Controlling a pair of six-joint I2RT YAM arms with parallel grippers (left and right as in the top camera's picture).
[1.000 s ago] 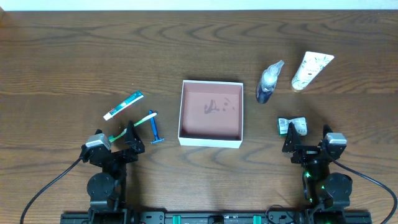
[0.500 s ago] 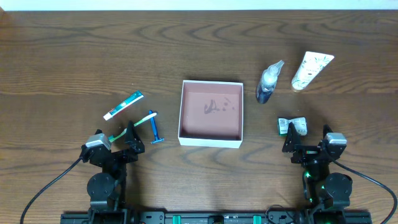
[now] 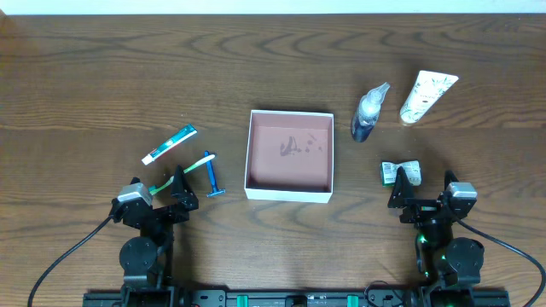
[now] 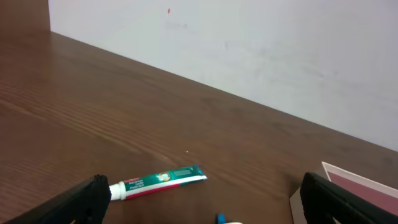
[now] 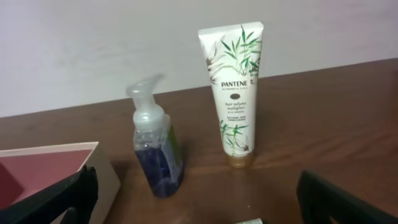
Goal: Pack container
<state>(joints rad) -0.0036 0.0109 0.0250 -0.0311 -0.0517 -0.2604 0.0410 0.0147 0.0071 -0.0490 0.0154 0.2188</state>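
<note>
The container [image 3: 288,194], a shallow white-walled box with a reddish-brown floor, sits mid-table; a corner shows in the left wrist view [image 4: 357,180] and in the right wrist view [image 5: 93,165]. It holds nothing. A toothpaste tube [image 3: 169,143] [image 4: 158,182], a toothbrush [image 3: 182,173] and a blue razor [image 3: 212,177] lie to its left. A soap pump bottle [image 3: 368,113] [image 5: 155,146], a white Pantene tube [image 3: 426,96] [image 5: 235,93] and a small green-and-white packet [image 3: 401,173] lie to its right. My left gripper [image 3: 173,194] [image 4: 205,208] is open and empty near the toothbrush. My right gripper [image 3: 418,205] [image 5: 199,202] is open and empty just below the packet.
A white wall [image 4: 249,43] rises behind the table's far edge. Both arm bases stand at the front edge, with black cables trailing outward.
</note>
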